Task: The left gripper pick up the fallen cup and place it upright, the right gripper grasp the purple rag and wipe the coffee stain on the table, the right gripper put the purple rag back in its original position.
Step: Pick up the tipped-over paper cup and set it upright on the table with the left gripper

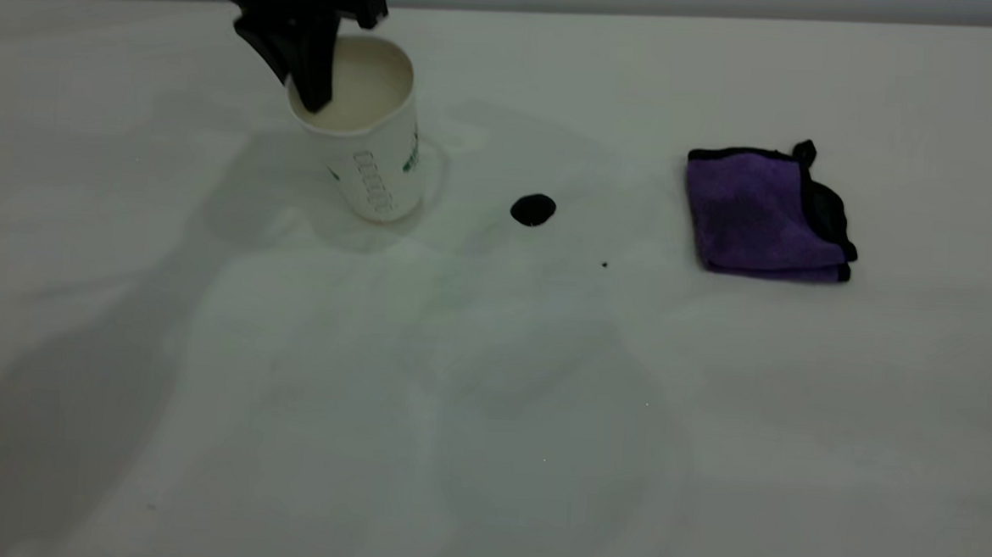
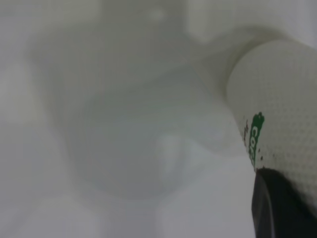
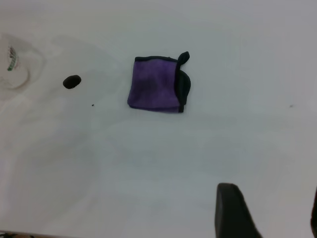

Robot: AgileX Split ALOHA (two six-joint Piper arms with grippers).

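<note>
Left gripper [image 1: 312, 65] clamped on white ribbed paper cup [image 1: 366, 136], rim pinched, base touching plain white table [image 1: 489, 414], tilted slightly. Right gripper [image 3: 267, 210] spread wide, well back from folded purple microfibre rag [image 3: 156, 90]; glossy black stain [image 1: 533, 210] sitting between cup and rag.

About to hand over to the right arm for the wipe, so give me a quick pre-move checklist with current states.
1. Cup standing mouth-up on the table: ok.
2. Left claw released from the cup: not ok, one finger is inside the rim.
3. Coffee stain unwiped, clear of the cup: ok.
4. Purple rag folded, untouched, right of the stain: ok.
5. Right claw open, well away from the rag: ok.
6. Tiny black speck is not the target: ok.
</note>
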